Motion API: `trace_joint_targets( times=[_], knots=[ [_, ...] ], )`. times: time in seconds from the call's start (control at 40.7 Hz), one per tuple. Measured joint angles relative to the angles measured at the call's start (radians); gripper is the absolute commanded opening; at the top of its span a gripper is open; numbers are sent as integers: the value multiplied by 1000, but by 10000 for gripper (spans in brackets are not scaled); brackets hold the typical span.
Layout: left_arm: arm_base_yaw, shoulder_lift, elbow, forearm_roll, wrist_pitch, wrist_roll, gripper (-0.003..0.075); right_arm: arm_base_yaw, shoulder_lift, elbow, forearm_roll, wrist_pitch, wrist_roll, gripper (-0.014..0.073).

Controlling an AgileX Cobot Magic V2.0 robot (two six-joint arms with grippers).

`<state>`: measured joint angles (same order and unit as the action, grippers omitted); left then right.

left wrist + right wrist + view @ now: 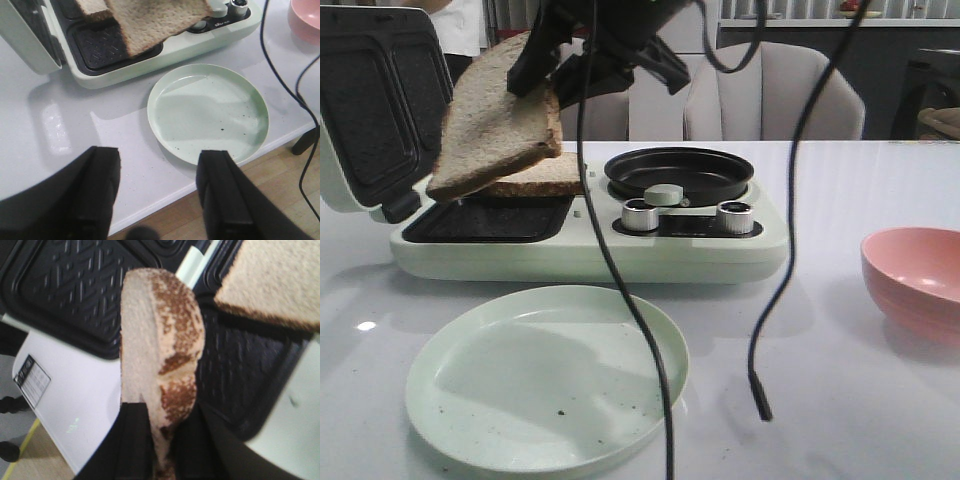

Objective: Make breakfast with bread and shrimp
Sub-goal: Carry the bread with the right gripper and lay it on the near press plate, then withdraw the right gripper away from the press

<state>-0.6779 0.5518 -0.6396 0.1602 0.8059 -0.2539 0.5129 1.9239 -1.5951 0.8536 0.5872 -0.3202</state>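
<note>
Front view: the right gripper [552,75] hangs above the open sandwich maker [590,240], pinching the upper edge of a bread slice [495,120] that tilts down from it; a second slice [542,177] lies on the plate below. Left wrist view: the left gripper [157,192] gapes wide and empty, the green plate [207,112] just ahead. Right wrist view: fingers [135,440] clamp the slice edge-on

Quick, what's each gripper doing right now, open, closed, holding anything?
Left gripper: open, holding nothing, above the table edge.
Right gripper: closed on a bread slice, held above the sandwich maker.
</note>
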Motion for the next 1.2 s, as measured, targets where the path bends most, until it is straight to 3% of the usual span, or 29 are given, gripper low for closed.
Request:
trace_joint_targets(
  times=[0.295,0.614,1.006,1.203],
  knots=[
    [0,0,2,0,0,0,405,-2,221,-215,39,6,-2,89],
    [0,0,2,0,0,0,405,-12,270,-227,39,11,-2,494],
    [0,0,2,0,0,0,405,-52,241,-228,-35,59,-2,496],
    [0,0,2,0,0,0,405,-60,125,-228,-228,126,45,494]
  ],
)
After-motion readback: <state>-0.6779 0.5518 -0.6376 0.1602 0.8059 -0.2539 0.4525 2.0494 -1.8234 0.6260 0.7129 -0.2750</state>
